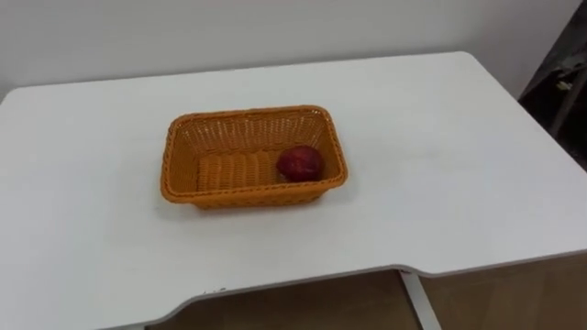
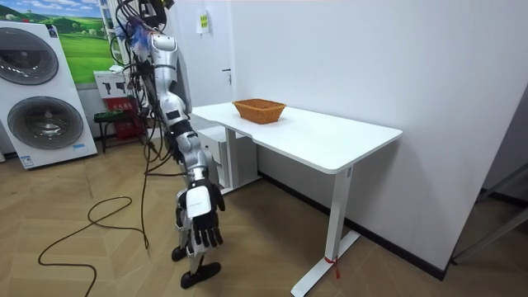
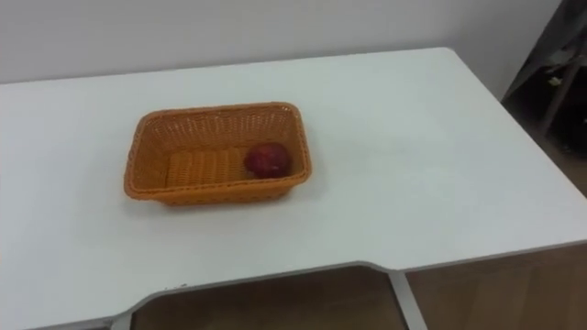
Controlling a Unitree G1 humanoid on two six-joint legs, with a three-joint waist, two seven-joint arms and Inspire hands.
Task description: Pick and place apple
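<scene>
Dark red round apple (image 1: 300, 162) lies inside orange woven rectangular basket (image 1: 248, 133), at right end, on white counter (image 1: 440, 174). Right robot hand (image 2: 199, 206) hangs low beside counter, fingers loose, empty. Apple likely firm, smooth, light, prone to rolling; wrap around widest part from above.

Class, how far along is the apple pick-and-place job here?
Done, it seems: the round red apple lies inside the orange woven basket on the white table. In hand: nothing; the right hand hangs open beside the robot. Left: likely nothing, unless the apple must go elsewhere.
</scene>
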